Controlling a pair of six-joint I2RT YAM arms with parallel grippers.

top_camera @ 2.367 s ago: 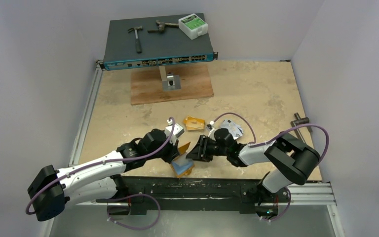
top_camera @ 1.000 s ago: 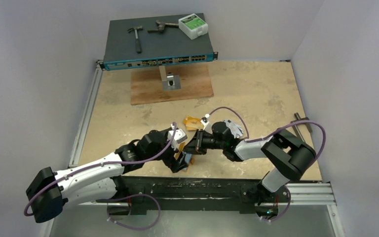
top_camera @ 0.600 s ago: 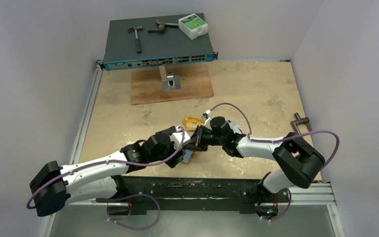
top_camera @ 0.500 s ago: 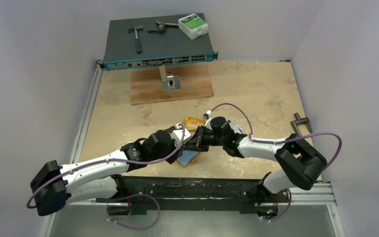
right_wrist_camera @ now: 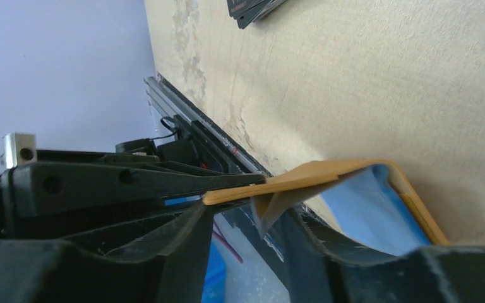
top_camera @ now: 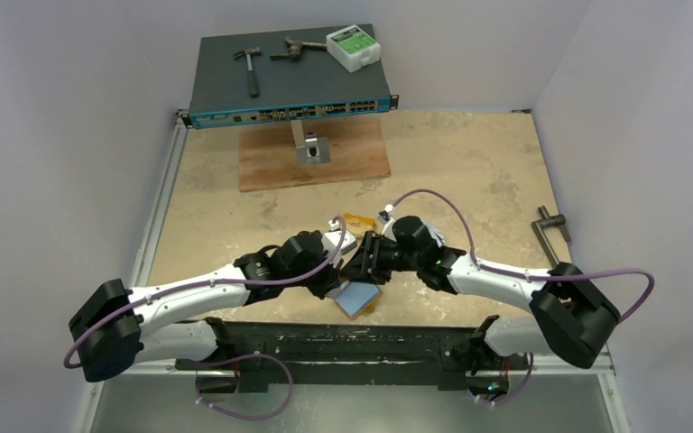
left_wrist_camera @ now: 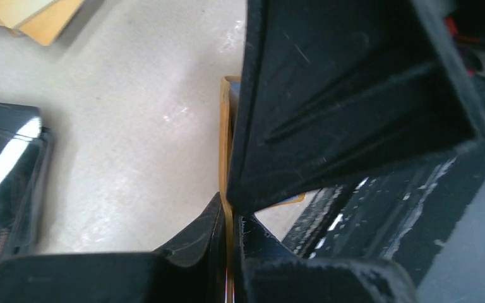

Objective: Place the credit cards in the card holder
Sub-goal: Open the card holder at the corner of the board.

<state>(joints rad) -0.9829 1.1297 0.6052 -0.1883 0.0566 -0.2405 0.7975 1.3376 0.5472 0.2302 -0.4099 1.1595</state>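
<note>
My left gripper [left_wrist_camera: 227, 218] is pinched tight on one thin orange cover of the holder [top_camera: 358, 298], which I see edge-on from that wrist, its long line running straight out from my fingertips. The holder sits at the near edge of the table [top_camera: 469, 171], just below where my two grippers meet, with its blue lining facing up. My right gripper [right_wrist_camera: 249, 218] stands part-way open. The cover's edge and a pale corner lie across the gap between its fingers, and I cannot make out a clamp on either. So the left is the holding hand, and I judge the right to be the free one for fetching. The gold cards [top_camera: 354, 221] lie just beyond both wrists, on the far side from the holder and about as near to one arm as to the other. The black cards [left_wrist_camera: 3, 189] lie flat on the table, off to one side of my left fingers. For a card to enter, its long side would need to line up with the held-open mouth, and the right gripper must first back off the cover.
</note>
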